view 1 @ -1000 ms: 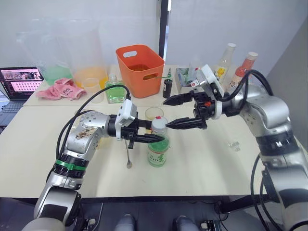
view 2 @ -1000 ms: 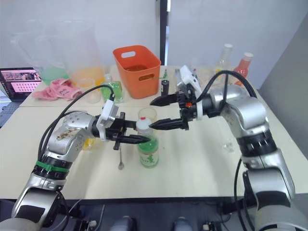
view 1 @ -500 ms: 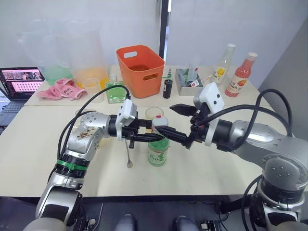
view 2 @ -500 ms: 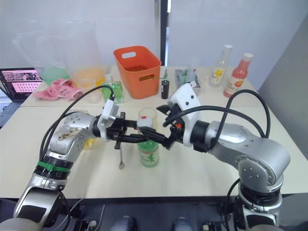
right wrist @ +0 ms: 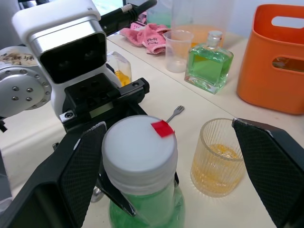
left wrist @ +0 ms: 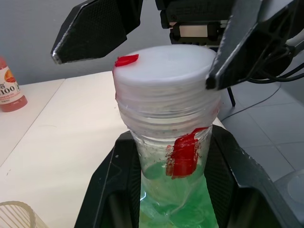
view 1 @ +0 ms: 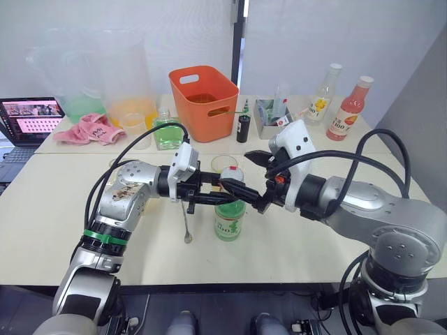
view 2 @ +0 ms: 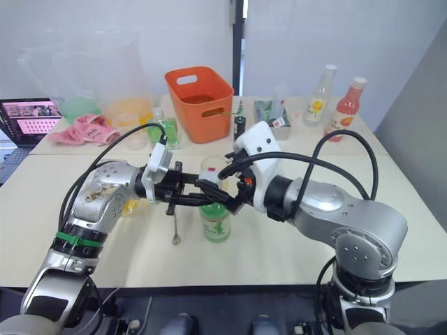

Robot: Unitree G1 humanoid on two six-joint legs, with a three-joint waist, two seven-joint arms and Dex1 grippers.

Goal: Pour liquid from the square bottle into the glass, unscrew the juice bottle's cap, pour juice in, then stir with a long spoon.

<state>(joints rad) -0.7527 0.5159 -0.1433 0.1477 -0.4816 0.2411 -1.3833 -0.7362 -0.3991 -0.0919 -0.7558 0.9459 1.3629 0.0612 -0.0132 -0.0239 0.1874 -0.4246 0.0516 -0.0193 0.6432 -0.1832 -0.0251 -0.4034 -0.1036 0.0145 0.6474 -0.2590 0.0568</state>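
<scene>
You have the table under everything, and the juice bottle standing upright near its middle is your landmark. Behind the bottle, well apart, sits the orange bin, with the square bottle of green liquid just to the bin's left. Your left gripper reaches in from the bottle's left and is clamped on its neck, one black finger on each side just below the cap. Your right gripper comes in from the bottle's right with its fingers spread wide, one to either side of the cap and neither touching it. The ribbed glass stands just behind the bottle with a little amber liquid in the bottom. The long spoon lies flat on the table just left of the bottle, under your left gripper. The white cap carries a small red tag on top
</scene>
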